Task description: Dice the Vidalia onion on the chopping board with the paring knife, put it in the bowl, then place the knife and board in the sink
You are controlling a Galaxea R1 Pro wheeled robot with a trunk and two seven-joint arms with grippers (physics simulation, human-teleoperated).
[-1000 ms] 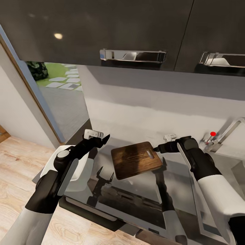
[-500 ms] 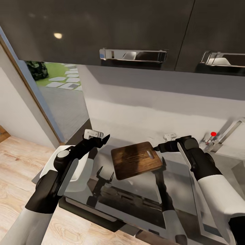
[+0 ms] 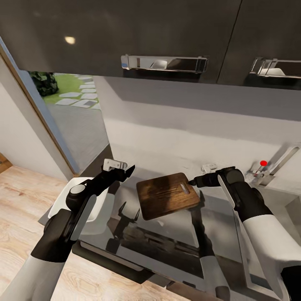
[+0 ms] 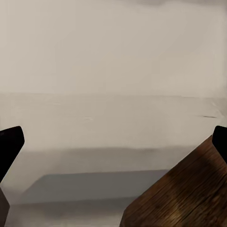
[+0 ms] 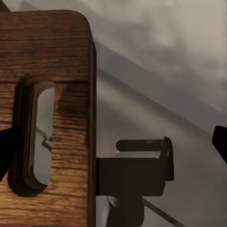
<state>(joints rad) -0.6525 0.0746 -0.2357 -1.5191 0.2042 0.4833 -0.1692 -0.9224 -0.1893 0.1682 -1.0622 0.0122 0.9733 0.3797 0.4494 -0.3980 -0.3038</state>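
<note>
A: Where is the chopping board (image 3: pixel 167 195), and what, if anything, has hold of it?

B: It lies flat on the glossy grey tabletop (image 3: pixel 167 244), between the arms. The right tool (image 3: pixel 191 182) is open at the slot-handle end; in the right wrist view one fingertip (image 5: pixel 5 150) shows over the board by the slot and the other stands clear beside it, so the board is not gripped. The left tool (image 3: pixel 130 169) is spread wide and empty, just beside the board's far corner (image 4: pixel 184 194).

A: What could go wrong?

B: A one-ended hold may let the board pivot or slip and drop. The sink tap (image 3: pixel 267 169) (red dot) sits close behind the right arm, so a wide swing may strike it.

A: Surroundings?

B: Dark upper cabinets (image 3: pixel 125 37) with chrome handles, a pale wall, wooden floor (image 3: pixel 21 200), and a white bowl (image 3: pixel 94 209) under the left arm.
</note>
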